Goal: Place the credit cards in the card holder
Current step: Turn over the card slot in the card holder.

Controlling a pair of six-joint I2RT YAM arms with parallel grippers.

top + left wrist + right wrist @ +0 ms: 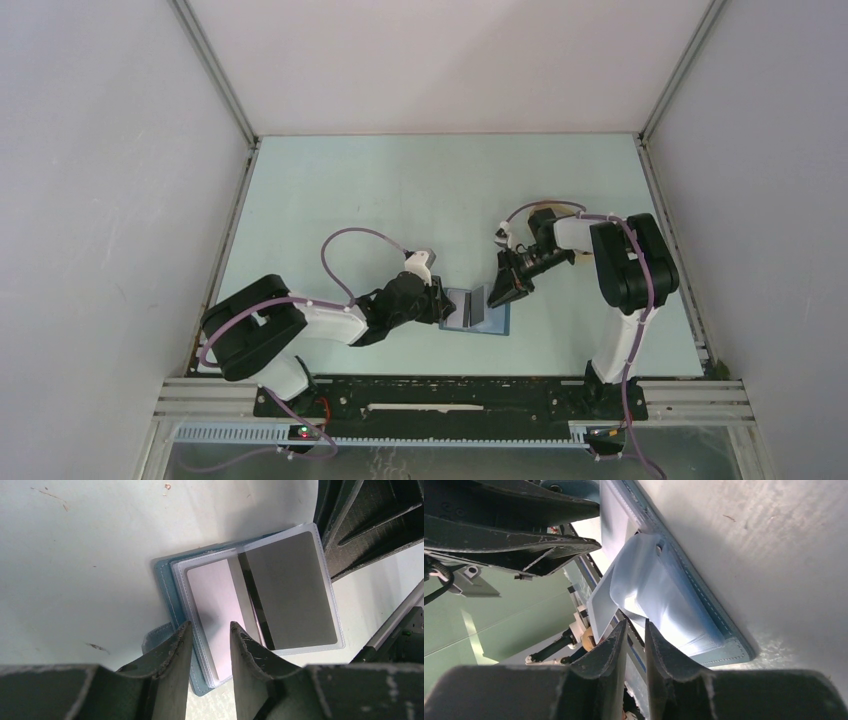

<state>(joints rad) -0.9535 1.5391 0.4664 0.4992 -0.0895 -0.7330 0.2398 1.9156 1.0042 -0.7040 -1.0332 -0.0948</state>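
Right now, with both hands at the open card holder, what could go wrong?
The right hand is part open at the edge of the lifted clear sleeve; a push could bend or tear it.
The left hand sits at just one edge of the card holder, so the holder might shift.

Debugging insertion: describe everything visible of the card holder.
The card holder is a blue stitched wallet, lying open on the table with clear sleeves. One flat sleeve holds a white card; a raised sleeve holds a grey card with a dark stripe. The left gripper touches its near edge; the right gripper is part open beside the raised leaf.
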